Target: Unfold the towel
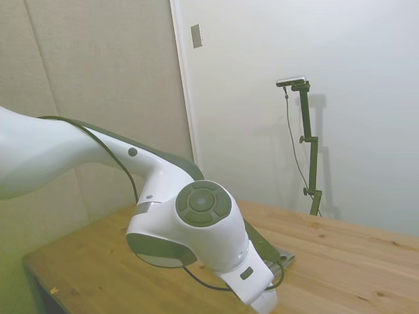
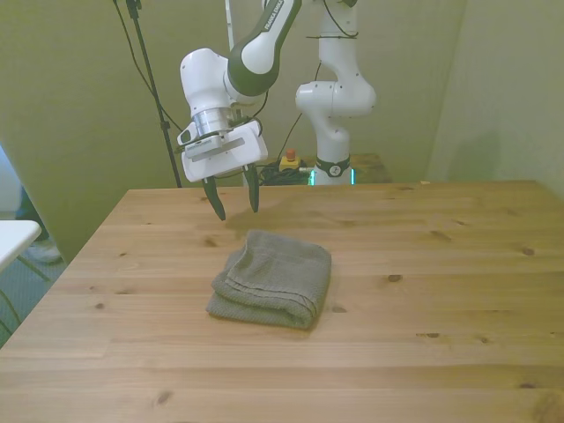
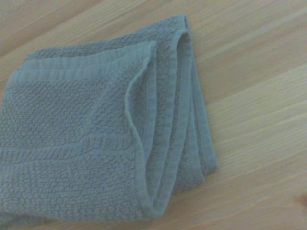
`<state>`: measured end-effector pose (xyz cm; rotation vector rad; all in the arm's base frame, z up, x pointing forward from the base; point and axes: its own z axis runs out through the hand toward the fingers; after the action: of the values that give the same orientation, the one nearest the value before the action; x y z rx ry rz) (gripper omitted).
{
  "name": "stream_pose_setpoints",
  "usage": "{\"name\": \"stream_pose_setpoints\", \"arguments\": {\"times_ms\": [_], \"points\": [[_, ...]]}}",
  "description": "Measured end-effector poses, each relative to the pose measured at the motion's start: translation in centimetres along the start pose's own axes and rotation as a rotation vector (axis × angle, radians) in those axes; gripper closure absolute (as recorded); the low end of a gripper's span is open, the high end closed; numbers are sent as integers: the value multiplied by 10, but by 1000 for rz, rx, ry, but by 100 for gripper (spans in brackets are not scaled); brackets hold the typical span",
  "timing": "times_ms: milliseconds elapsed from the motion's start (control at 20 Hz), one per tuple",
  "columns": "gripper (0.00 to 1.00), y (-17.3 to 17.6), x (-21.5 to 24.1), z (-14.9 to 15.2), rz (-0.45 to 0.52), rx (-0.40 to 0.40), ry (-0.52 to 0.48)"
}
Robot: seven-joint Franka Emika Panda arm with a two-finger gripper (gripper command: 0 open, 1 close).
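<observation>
Towel [image 2: 273, 278] lies folded in several layers on the worktop [image 2: 458, 264], near its middle; stacked hemmed edges show in the wrist view. Pincer [image 2: 234, 199] hangs above the worktop, beyond the towel toward the front view's left, fingers apart, holding nothing. Step in hand, as judged: approach, no grasp made. Next move calls for descending onto the topmost free edge alone.

Bare table [image 2: 441, 291] all around folded towel [image 2: 273, 278], gripper [image 2: 234, 201] hanging above, apart
</observation>
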<state>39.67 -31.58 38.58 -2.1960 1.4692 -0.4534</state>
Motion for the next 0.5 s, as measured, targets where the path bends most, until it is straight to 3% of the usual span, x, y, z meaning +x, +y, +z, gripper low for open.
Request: {"name": "stream_pose_setpoints", "arguments": {"times_ms": [500], "points": [[0, -28, -1, 29, -59, -7, 29]]}}
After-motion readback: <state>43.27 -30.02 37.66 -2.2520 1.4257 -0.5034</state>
